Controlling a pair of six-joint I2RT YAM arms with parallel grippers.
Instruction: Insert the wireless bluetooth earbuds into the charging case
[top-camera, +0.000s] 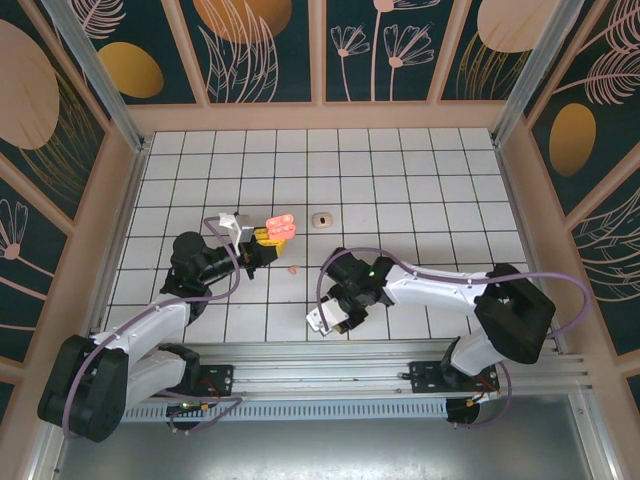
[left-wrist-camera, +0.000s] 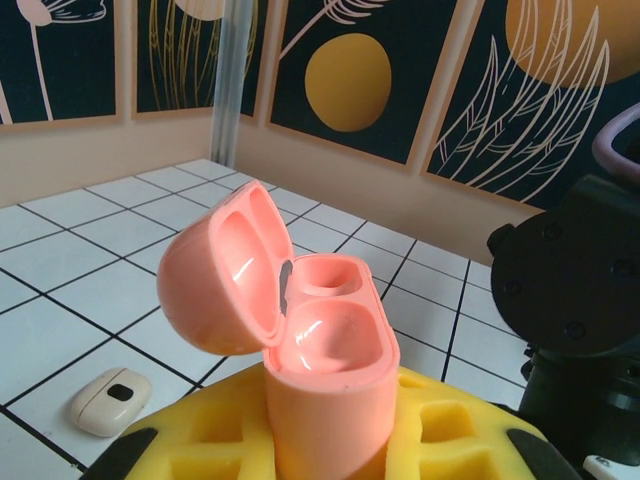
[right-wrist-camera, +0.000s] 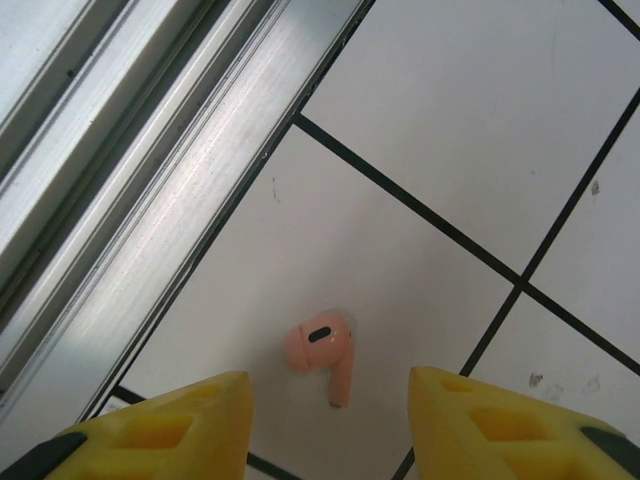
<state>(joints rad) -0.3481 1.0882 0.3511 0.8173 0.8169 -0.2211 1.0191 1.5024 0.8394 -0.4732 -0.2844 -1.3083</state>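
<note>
The earbuds' case (left-wrist-camera: 330, 350), pink with its lid swung open, stands upright, clamped in the left gripper (top-camera: 264, 238) above the tiles. Both of its wells look empty. A cream case (top-camera: 321, 219) lies just beyond it. The right gripper (right-wrist-camera: 330, 420) hangs over the tile beside the near rail (right-wrist-camera: 180, 190), fingers partly apart and holding nothing. A pink bud (right-wrist-camera: 322, 352) lies on the tile in line with the gap, just ahead of the tips. Its stem points back toward the gap, slightly skewed, so the fingers would close across its narrow width. A second bud (top-camera: 292, 268) lies between the arms, nearer the left.
</note>
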